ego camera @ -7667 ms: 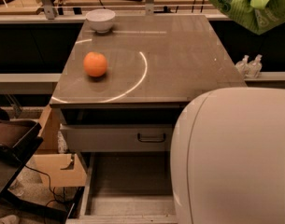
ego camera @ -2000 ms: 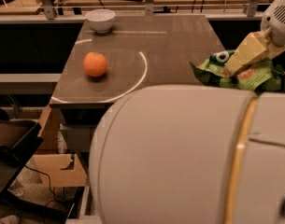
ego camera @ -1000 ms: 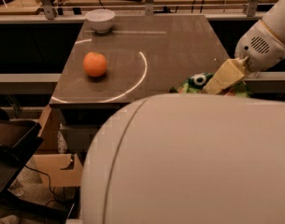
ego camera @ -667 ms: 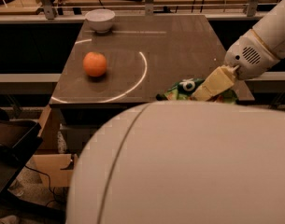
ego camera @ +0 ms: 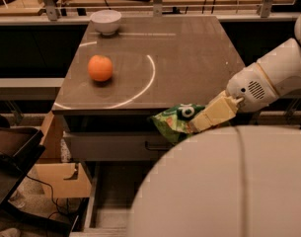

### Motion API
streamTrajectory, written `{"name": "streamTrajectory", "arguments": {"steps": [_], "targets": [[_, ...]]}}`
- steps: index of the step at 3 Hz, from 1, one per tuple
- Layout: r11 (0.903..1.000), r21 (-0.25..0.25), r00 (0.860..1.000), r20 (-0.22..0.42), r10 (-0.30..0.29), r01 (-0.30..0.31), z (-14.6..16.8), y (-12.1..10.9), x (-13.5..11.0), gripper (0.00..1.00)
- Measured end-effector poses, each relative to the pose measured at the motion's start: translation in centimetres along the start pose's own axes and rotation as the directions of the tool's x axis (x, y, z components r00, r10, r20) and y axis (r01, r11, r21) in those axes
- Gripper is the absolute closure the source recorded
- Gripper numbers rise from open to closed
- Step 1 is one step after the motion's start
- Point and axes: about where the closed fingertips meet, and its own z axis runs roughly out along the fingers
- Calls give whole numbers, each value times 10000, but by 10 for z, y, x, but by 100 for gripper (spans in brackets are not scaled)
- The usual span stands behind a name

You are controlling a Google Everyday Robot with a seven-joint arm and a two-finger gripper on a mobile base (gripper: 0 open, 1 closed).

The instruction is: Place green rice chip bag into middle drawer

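- Brown cabinet top (ego camera: 189, 53): white bowl (ego camera: 105, 21) at the far left corner, its inside not visible; orange (ego camera: 100, 67) toward the left edge.
- Gripper (ego camera: 198, 124) just off the front edge near the right corner, clamped on the green rice chip bag (ego camera: 175, 122), which is held in the air before the upper drawer front (ego camera: 110, 147).
- Middle drawer (ego camera: 108, 201) stands pulled out below, its grey floor partly showing and the rest behind the white arm shell (ego camera: 224, 186). The bag is not yet in it.

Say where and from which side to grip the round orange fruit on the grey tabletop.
Probably pinch the round orange fruit across its widest middle, coming straight down: it sits alone, bare grey tabletop around it. The gripper is at the front edge, shut on the crinkled green bag.
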Motion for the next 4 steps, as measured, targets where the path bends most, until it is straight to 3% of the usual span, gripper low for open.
{"name": "streamTrajectory", "arguments": {"steps": [2,3,4], "targets": [[9910,-1312,9936,1049,417,-277,31,13,34,100],[9828,-1569,9837,1346,1193,-977,48,12,49,100],[9827,-1571,9836,1349,1197,-981,48,12,49,100]]}}
